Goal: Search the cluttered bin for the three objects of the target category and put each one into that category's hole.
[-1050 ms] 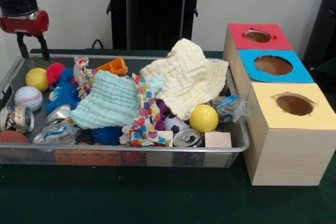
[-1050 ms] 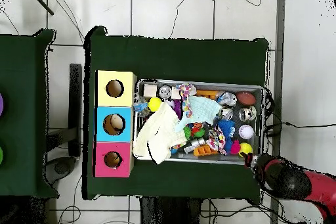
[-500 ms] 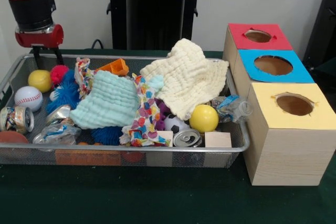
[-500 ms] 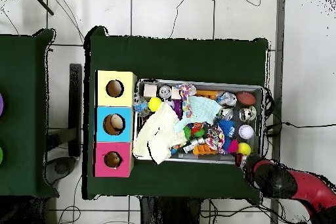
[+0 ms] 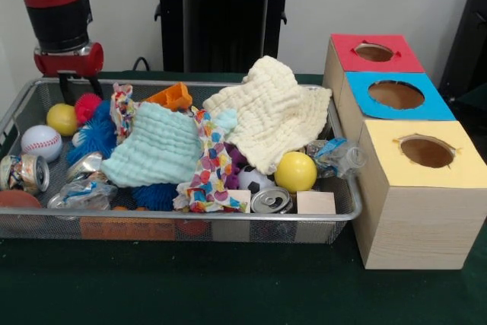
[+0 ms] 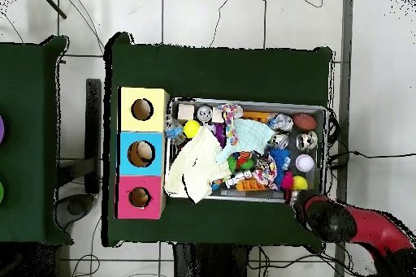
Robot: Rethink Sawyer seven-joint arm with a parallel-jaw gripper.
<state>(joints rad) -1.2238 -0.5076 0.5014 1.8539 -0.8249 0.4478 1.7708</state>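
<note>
Gripper: we see it above the bin's far corner, by the pink ball.
Grip: open and empty.

From the front I see the bin on the worktop, with three boxes in a row just to its right, each with a hole on top. In the bin, two cloths lie over the heap; a ball sits right of centre, a can before it, a baseball far left. The hand hangs at the bin's far left corner.
</note>
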